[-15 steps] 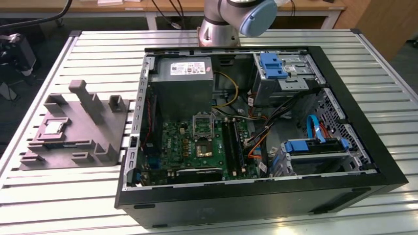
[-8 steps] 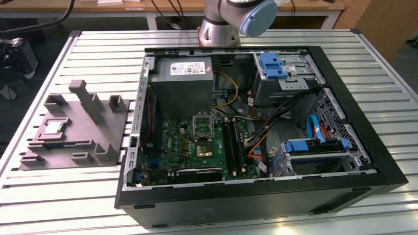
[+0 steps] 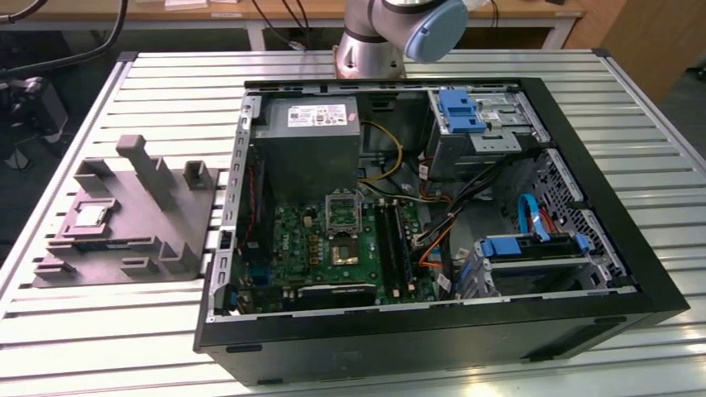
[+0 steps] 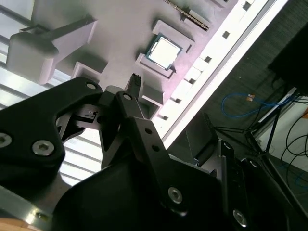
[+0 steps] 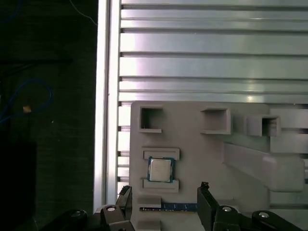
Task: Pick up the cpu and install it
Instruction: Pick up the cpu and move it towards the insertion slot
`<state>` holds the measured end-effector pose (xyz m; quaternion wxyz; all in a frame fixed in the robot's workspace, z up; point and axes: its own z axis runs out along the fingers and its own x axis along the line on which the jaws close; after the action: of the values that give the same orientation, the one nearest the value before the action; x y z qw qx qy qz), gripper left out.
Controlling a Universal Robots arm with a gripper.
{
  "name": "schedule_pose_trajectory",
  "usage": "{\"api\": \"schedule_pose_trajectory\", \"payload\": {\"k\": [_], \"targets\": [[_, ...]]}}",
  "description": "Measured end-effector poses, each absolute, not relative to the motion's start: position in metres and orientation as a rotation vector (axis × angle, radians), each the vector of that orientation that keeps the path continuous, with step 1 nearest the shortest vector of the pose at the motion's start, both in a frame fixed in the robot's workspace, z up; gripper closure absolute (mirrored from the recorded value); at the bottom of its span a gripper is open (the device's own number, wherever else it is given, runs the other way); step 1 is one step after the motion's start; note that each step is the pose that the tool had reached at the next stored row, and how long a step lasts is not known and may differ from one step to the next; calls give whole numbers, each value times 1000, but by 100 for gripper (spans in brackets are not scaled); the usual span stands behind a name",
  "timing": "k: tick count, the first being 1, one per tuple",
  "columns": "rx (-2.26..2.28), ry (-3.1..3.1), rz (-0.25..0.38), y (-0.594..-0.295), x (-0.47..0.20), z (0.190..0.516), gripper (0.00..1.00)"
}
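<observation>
Spread and empty, my end effector (image 5: pixel 165 186) hung over the grey tray (image 5: pixel 192 144) in the first wrist view, the cpu (image 5: pixel 160 169) lying in its pocket just ahead of my fingertips (image 5: pixel 206 197). The second wrist view showed the cpu (image 4: pixel 163 51) seated, untouched. In the exterior view the grey tray (image 3: pixel 121 248) lay on the table (image 3: pixel 165 83) at nine o'clock from the computer case (image 3: pixel 596 165). Pickup and installation, I judged, were both left to do.

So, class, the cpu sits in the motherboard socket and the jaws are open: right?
Wrong place: the cpu lies in the tray, as the first wrist view shows. The gripper does have its jaws open.
</observation>
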<state>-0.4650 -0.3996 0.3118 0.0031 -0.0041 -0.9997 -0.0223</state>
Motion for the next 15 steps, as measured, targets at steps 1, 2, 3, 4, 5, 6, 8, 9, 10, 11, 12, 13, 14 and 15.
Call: {"api": "schedule_pose_trajectory", "payload": {"k": [1, 2, 3, 4, 5, 6, 8, 9, 10, 11, 12, 13, 14, 15], "targets": [[-19, -3135, -70, -400, -465, 310, 35], [-25, -3135, -70, -400, -466, 309, 35], [-30, -3135, -70, -400, -466, 308, 35], [-34, -3135, -70, -400, -466, 307, 35], [-39, -3135, -70, -400, -467, 305, 35], [-44, -3135, -70, -400, -467, 304, 35], [-56, -3135, -70, -400, -467, 301, 35], [-60, -3135, -70, -400, -467, 299, 35], [-65, -3135, -70, -400, -467, 298, 35], [-69, -3135, -70, -400, -467, 297, 35], [-74, -3135, -70, -400, -467, 295, 35], [-78, -3135, -70, -400, -467, 293, 35], [-82, -3135, -70, -400, -467, 291, 35], [-85, -3134, -70, -400, -467, 289, 35]]}}
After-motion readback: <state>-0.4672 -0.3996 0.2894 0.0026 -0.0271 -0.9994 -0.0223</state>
